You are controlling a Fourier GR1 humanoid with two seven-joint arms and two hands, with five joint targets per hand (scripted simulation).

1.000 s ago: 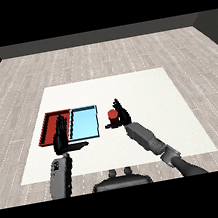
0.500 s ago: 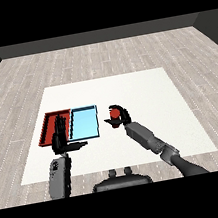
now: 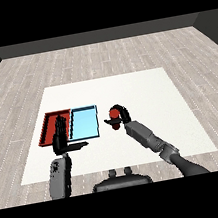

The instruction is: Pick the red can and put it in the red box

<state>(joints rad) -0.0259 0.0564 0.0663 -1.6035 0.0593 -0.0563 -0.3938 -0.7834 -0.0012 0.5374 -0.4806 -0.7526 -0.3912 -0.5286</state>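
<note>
The robot's right hand (image 3: 122,117) curls its fingers round the red can (image 3: 114,114), just right of the light blue tray (image 3: 83,123) on the white table (image 3: 127,85). The left hand (image 3: 61,137), fingers straight and thumb out, hangs over the red tray (image 3: 49,126). The risk: the can must cross the blue tray, and a short carry could land it there.
</note>
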